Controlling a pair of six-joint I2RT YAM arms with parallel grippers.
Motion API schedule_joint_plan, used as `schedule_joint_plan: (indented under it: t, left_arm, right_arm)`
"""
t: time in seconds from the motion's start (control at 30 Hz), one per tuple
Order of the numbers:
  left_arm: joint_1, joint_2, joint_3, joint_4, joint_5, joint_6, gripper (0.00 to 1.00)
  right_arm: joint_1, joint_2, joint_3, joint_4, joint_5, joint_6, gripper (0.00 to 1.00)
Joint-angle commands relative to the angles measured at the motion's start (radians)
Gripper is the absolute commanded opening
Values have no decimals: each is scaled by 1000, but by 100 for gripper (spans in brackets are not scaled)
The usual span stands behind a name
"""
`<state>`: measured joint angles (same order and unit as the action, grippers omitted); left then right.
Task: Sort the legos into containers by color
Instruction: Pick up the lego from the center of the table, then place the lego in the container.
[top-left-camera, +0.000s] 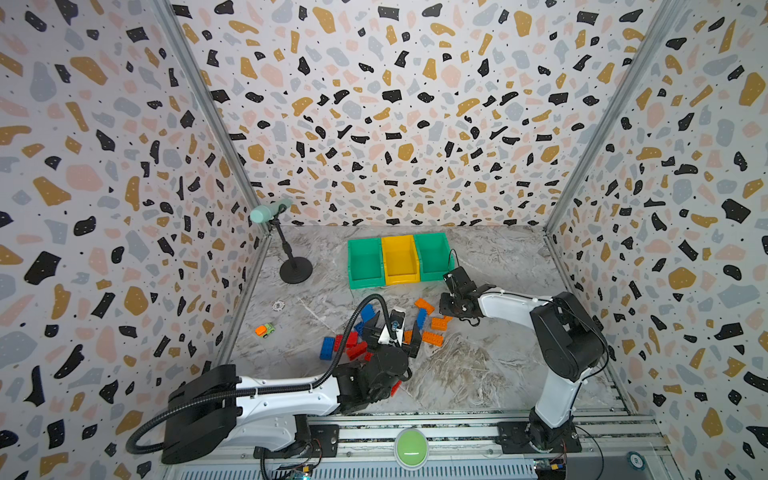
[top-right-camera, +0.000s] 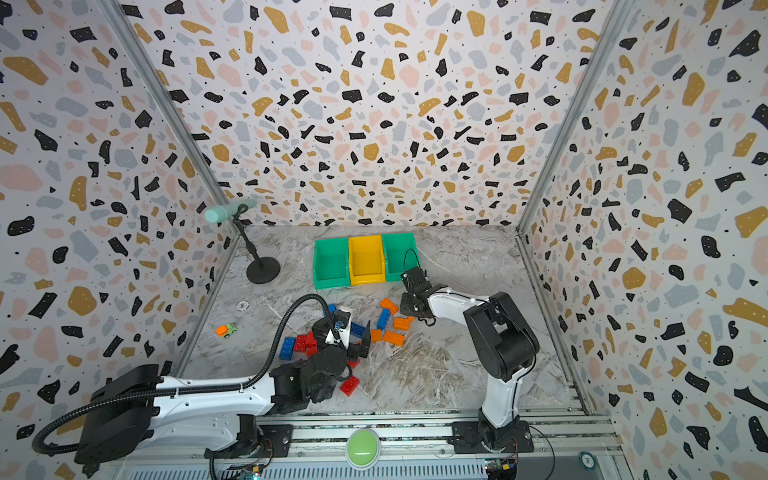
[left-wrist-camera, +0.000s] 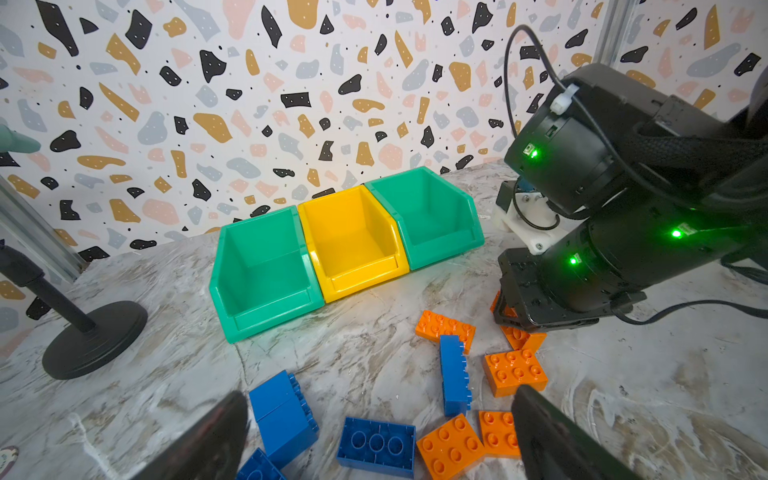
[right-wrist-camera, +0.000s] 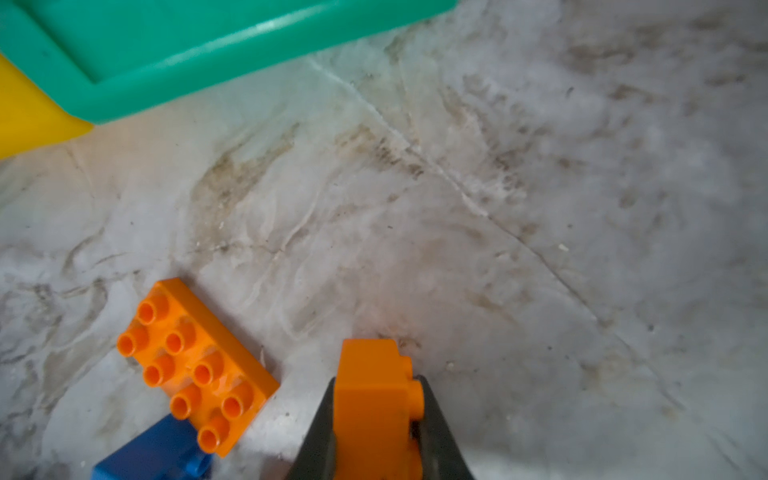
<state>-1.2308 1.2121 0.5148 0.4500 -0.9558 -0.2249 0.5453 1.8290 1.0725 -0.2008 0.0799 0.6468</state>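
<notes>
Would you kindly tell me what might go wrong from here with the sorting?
The right hand pinches the orange brick on its side, studs toward one finger, so it may twist or slip when lifted. The open left hand hovers over the loose legos, close to the right arm, so the two might collide.

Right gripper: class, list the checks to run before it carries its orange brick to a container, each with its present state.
1. Right gripper shut on orange brick: ok.
2. Brick lifted off the table: cannot tell.
3. Yellow container and both green containers empty: ok.
4. Table between brick and nearest green container bare: ok.
5. Left gripper open, away from the containers: ok.
</notes>
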Motion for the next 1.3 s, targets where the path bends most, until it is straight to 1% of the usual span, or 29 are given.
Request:
schedule_joint_plan:
  t: [0.0,0.13,0.27,0.4,0.7,1.03,1.07,1.13,1.17,1.2,1.27]
  left_arm:
    - [-2,4,3,33,-52,-3,100]
    - [-2,4,32,-10,-125,-38,100]
    - [-2,-3,48,-25,-143,-37,100]
    - [0,-21,54,-23,-159,-32,100]
    - [24,-83,60,-56,-181,-37,100]
    - [35,-198,-4,-86,-246,-89,100]
    - [36,-208,-10,-88,-246,-93,100]
    - [37,-223,-22,-86,-246,-99,100]
    - [39,-228,-28,-85,-248,-102,100]
    - [40,-233,-32,-85,-251,-104,100]
    - [43,-235,-35,-87,-253,-108,100]
  right_arm:
    - [-6,0,56,-65,-1,-14,6]
    - [-7,-7,109,-100,7,-41,6]
    - [-18,-19,183,-121,4,-77,6]
    - [-43,4,290,-124,-4,-128,6]
    - [-110,168,571,-114,-33,-226,9]
    - [-140,386,880,-183,-78,-287,15]
    - [-140,399,898,-188,-83,-288,17]
    - [-140,420,922,-192,-92,-288,23]
    - [-140,426,929,-191,-96,-290,29]
    - [-140,429,931,-189,-96,-291,38]
    - [-140,430,929,-183,-100,-292,47]
